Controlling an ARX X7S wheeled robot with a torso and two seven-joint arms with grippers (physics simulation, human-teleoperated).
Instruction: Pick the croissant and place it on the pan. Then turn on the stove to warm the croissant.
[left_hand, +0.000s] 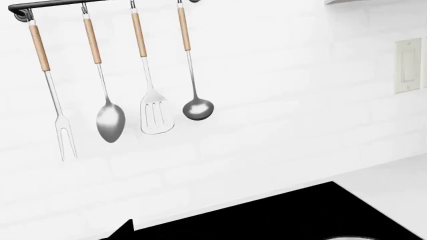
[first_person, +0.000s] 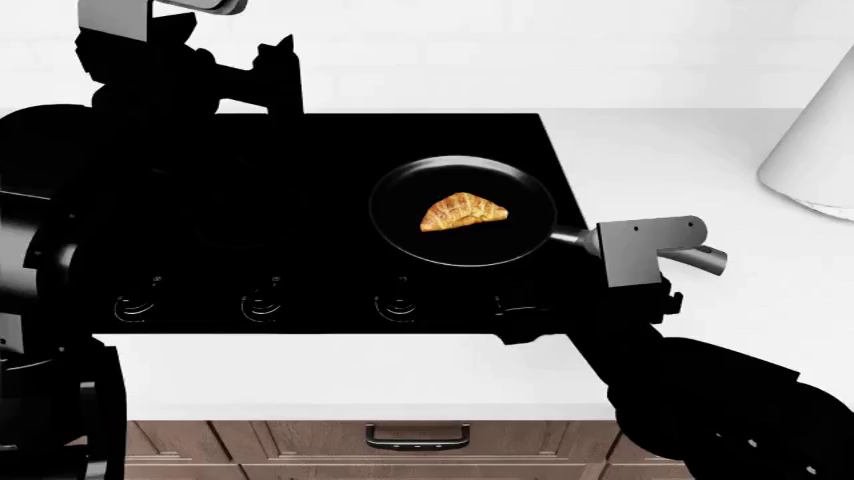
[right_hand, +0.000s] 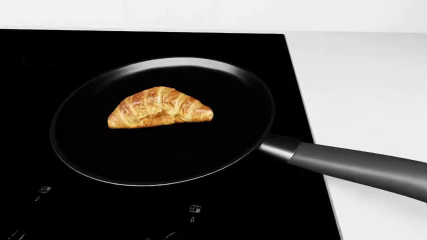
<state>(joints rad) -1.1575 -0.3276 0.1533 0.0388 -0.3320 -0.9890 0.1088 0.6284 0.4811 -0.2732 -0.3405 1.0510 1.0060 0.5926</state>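
Croissant (first_person: 463, 212) lying in the pan (first_person: 400, 235) on the stove (first_person: 267, 180), we are seeing neither gripper's jaws, cannot tell their state.

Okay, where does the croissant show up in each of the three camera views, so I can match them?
Head view: the croissant lies in the middle of the pan, right of centre on the stove.
Right wrist view: the croissant lies inside the pan, a little off its middle.
Left wrist view: not in it; only hanging utensils, wall and a stove corner.
Shared landmark: the black stove, seen in all three.
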